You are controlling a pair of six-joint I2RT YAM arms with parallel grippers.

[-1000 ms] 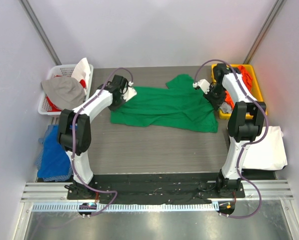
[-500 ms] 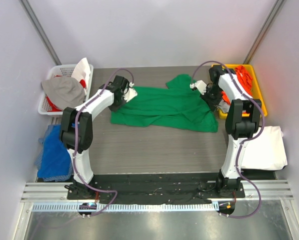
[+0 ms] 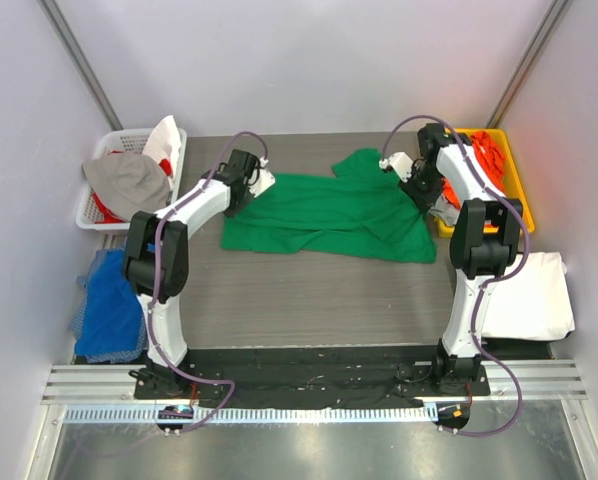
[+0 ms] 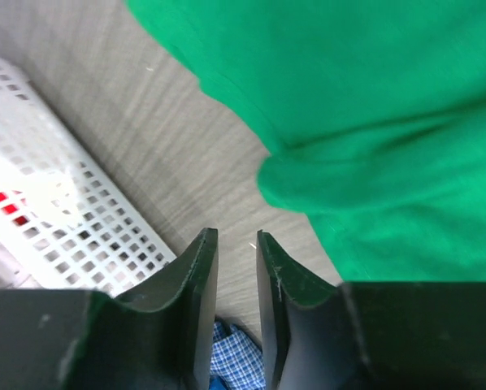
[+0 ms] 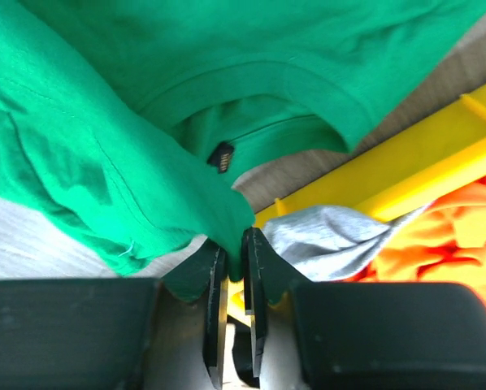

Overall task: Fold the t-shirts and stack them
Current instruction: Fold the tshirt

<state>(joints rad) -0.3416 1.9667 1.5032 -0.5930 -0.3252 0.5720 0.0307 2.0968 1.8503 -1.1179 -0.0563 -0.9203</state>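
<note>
The green t-shirt [image 3: 329,210] lay sideways across the far half of the surface [image 3: 309,290]. To my eye the job was at the folding step, with the shirt's near side already folded over lengthwise. The left hand [image 4: 231,237] hung just off the shirt's left edge, its fingers a little apart with nothing between them. The right hand [image 5: 232,237] was at the collar end, beside the yellow bin [image 3: 519,185]. Its fingers were drawn close on a small tuck of green cloth near the neckline. The shirt was bright and soft, mostly flat in the middle. It was rumpled along the near right edge, one sleeve poked toward the far side, and the collar with its dark label was lifted slightly at the right. I judged the next move needed that pinch released so the collar could settle. After that, both hands would want matching holds on one long edge to carry it over evenly. Orange cloth [image 3: 491,150] sat in the bin, probably another shirt waiting its turn.
</note>
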